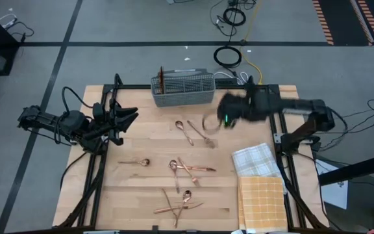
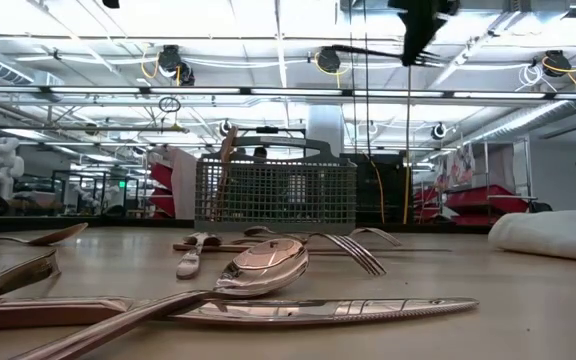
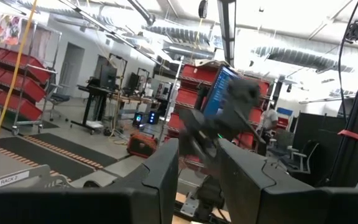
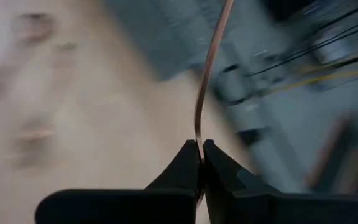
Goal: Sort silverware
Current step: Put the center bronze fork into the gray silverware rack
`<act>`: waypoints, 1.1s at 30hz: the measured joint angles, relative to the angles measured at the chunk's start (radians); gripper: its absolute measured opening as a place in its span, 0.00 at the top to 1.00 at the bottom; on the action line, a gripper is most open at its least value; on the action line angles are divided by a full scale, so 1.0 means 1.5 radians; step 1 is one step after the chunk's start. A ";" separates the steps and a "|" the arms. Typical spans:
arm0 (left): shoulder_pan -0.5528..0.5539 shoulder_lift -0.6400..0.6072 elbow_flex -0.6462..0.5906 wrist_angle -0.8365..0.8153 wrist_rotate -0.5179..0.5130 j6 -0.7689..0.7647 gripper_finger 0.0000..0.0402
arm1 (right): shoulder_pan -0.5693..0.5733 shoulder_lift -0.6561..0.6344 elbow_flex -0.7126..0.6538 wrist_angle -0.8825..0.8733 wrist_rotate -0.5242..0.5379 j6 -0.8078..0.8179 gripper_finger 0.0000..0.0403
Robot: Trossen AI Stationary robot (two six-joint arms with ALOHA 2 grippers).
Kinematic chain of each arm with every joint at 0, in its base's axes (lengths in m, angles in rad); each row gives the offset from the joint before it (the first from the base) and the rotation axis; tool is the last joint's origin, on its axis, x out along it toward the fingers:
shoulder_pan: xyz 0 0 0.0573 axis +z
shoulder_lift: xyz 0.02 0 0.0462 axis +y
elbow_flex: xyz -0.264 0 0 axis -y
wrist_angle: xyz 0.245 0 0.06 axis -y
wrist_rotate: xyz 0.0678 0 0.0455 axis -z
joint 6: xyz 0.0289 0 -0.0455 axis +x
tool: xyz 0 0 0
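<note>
Right wrist view: claw pinches one thin piece

A thin, shiny copper piece of silverware (image 4: 209,81) sticks out from the tip of the right gripper (image 4: 201,155), whose fingers squeeze shut on its end. Below lies the wooden table (image 1: 135,195). Ahead of the claw stands the grey mesh caddy (image 1: 182,89).

The grip is tiny, so the piece could slip out while swinging.

The left gripper (image 1: 123,121) waits partly open, holding nothing. A sign near it reads "DISH RACK 2" (image 3: 6,181).

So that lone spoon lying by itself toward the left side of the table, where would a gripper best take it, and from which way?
Probably mid-handle, coming straight down from above. The lone spoon lies flat on the wooden table, its handle pointing toward the left arm's side and nothing touching it. The thin, straight handle fits between the fingers; the rounded bowl would likely slip. The left gripper is the nearer one.
</note>
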State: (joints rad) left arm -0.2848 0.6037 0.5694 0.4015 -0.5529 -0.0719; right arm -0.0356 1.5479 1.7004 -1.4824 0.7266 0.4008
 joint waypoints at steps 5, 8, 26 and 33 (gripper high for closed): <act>0.000 0.000 0.000 0.000 0.000 0.001 0.72 | -0.107 0.036 0.092 0.007 0.129 -0.387 1.00; 0.000 0.000 0.000 0.000 0.000 0.004 0.72 | -0.131 0.073 0.103 0.022 0.249 -0.637 1.00; 0.000 0.003 0.000 -0.055 -0.037 0.001 0.72 | -0.195 0.240 0.103 0.091 0.414 -1.001 1.00; 0.000 0.003 0.000 -0.058 -0.039 0.000 0.72 | -0.199 0.241 0.085 0.092 0.368 -1.070 1.00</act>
State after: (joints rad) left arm -0.2848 0.6084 0.5694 0.3149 -0.6109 -0.0711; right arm -0.3339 1.9092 1.8273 -1.3449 1.2781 -1.2036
